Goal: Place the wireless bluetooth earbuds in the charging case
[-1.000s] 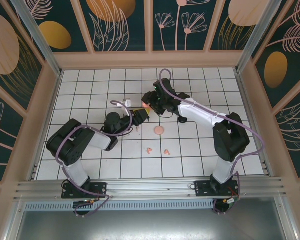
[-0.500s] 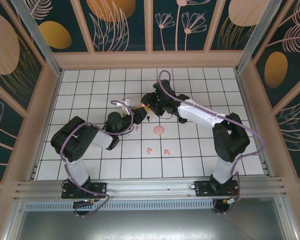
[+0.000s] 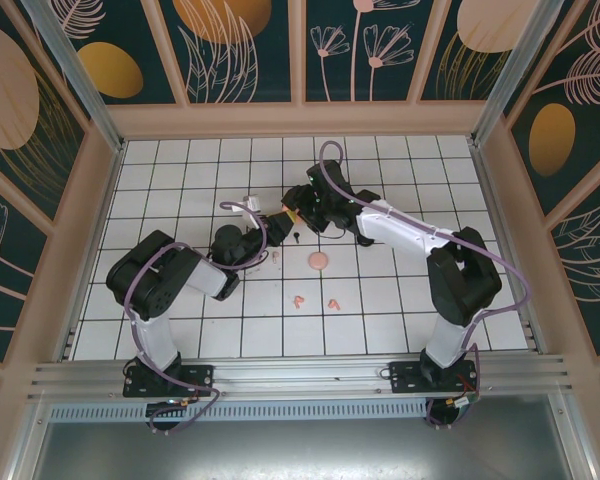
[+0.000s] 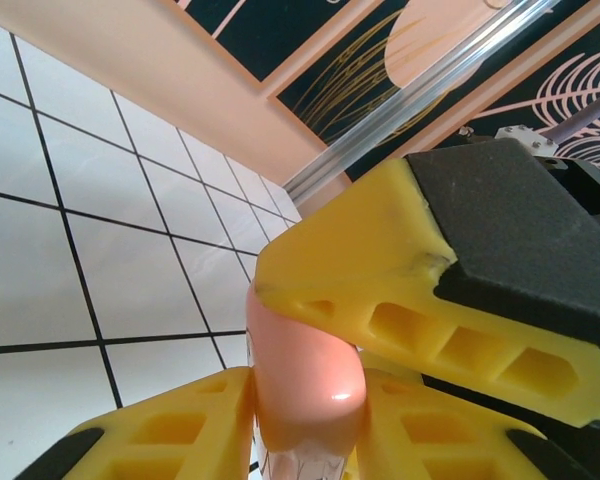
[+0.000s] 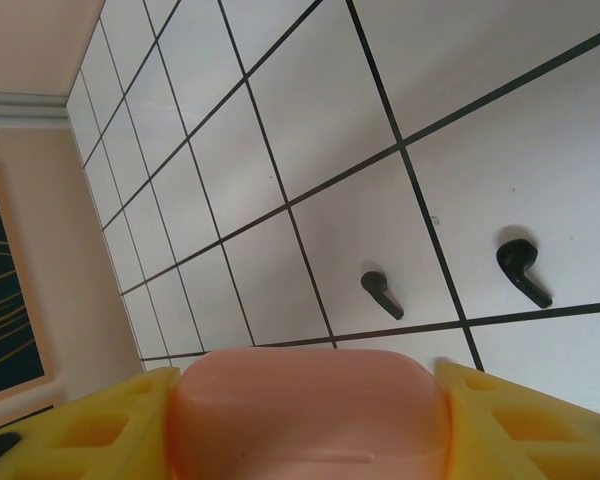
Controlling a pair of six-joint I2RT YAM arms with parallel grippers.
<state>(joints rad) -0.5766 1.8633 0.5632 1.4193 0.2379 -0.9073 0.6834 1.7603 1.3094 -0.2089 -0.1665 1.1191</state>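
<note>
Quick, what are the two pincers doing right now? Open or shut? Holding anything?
Left pincer: shut on the pink case, as far as the wrist view shows.
Right pincer: shut on the same pink case.

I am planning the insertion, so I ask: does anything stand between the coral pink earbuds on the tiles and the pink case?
Yes. The pink case seems shut, and the fingers of the right gripper and the left gripper both clamp it, so no opening is free. The coral pink earbuds lie apart on the tiles, untouched.
</note>
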